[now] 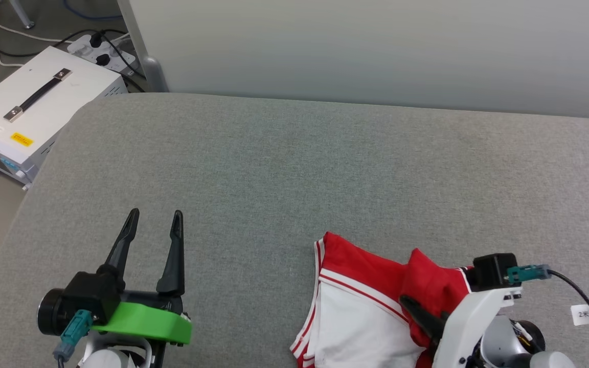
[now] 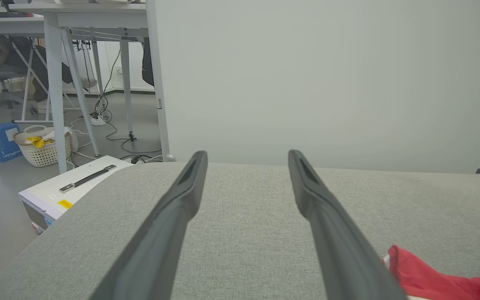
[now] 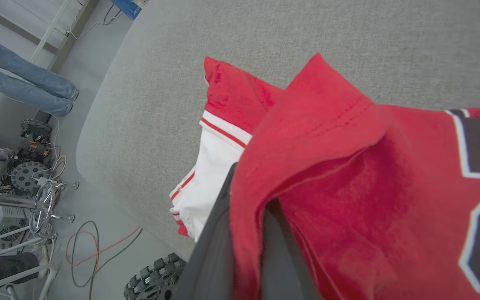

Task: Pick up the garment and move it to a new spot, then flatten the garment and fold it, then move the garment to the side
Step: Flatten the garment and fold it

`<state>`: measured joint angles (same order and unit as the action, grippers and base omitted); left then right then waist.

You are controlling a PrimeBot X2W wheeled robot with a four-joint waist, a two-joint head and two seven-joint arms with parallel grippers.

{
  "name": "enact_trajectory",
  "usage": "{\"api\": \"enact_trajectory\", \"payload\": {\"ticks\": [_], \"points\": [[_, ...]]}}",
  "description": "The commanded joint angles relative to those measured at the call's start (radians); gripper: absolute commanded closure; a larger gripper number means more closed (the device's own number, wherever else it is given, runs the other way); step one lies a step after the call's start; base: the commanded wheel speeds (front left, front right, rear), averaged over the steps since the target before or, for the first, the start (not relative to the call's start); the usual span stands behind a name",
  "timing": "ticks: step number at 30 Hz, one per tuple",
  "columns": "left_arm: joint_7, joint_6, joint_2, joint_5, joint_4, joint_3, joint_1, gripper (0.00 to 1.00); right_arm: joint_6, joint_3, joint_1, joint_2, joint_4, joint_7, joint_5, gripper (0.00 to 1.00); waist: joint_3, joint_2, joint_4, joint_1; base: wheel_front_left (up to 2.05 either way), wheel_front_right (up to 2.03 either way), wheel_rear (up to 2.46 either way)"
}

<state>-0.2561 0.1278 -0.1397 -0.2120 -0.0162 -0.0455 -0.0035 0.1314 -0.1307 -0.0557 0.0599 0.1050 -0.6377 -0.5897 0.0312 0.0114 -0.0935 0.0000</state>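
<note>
The right claw [image 1: 412, 306] is pressed together on a raised fold of the garment [image 1: 361, 286]. The shirt lies partly folded at the near edge of the tabletop [image 1: 274, 168], on the robot's right side. The left claw [image 1: 155, 217] hangs spread and empty above bare grey covering, well apart from the shirt.

The step in hand looks like the folding. To do it well, I judge the held flap should go over to the left and down onto the white part. It should travel slowly, so the loose part trails without catching. In the right wrist view the fingertips are buried under red cloth, so I cannot tell whether they pinch one layer or several, and a thin bite could slip. The left claw would do best to wait open for a second corner.

The shirt is a soft, matte knit, limp and creasing into rounded ridges. It has a red body, a white sleeve, striped trim and black numerals edged in white. The tabletop covering is a coarse grey weave with rounded corners, likely to grip dragged cloth.
</note>
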Motion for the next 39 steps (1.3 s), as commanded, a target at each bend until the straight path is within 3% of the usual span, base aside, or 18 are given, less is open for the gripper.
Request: {"api": "enact_trajectory", "payload": {"ticks": [1,13,15,16,29,30,39], "points": [[-0.006,0.003,-0.005,-0.001,0.0,0.002,-0.011,0.0,-0.001,-0.029,0.026,-0.006,-0.013,0.01,0.001,1.0,0.005,-0.0114,-0.007,0.0,0.0,0.0,0.0],[-0.006,0.003,0.002,0.001,0.001,-0.01,-0.024,0.0,-0.001,-0.169,0.12,-0.009,-0.165,0.125,-0.012,1.0,0.025,-0.0114,-0.035,0.0,0.0,0.0,0.0],[-0.006,0.003,0.003,0.0,0.0,-0.008,-0.024,0.0,-0.001,-0.188,0.127,-0.009,-0.18,0.139,-0.011,0.44,0.029,-0.0114,-0.036,0.0,0.0,0.0,0.0],[-0.006,0.003,0.003,0.0,0.0,-0.007,-0.023,0.0,-0.001,-0.199,0.13,-0.01,-0.185,0.143,-0.015,0.0,0.03,-0.0114,-0.037,0.0,0.0,0.0,0.0],[-0.006,0.003,0.002,0.0,0.007,-0.01,-0.021,0.0,-0.001,-0.29,0.173,-0.01,-0.15,0.212,-0.05,0.0,0.026,-0.0114,-0.027,0.0,0.0,0.0,0.0],[-0.006,0.003,0.003,0.0,0.006,-0.011,-0.021,0.0,-0.001,-0.276,0.207,0.007,-0.122,0.237,0.029,0.0,0.021,-0.0114,-0.018,0.0,0.0,0.0,0.0],[-0.006,0.003,0.004,0.0,0.001,-0.017,-0.021,0.0,-0.001,-0.204,0.301,0.177,-0.089,0.43,0.254,0.0,0.014,-0.0114,0.012,0.0,0.0,0.0,0.0]]}}
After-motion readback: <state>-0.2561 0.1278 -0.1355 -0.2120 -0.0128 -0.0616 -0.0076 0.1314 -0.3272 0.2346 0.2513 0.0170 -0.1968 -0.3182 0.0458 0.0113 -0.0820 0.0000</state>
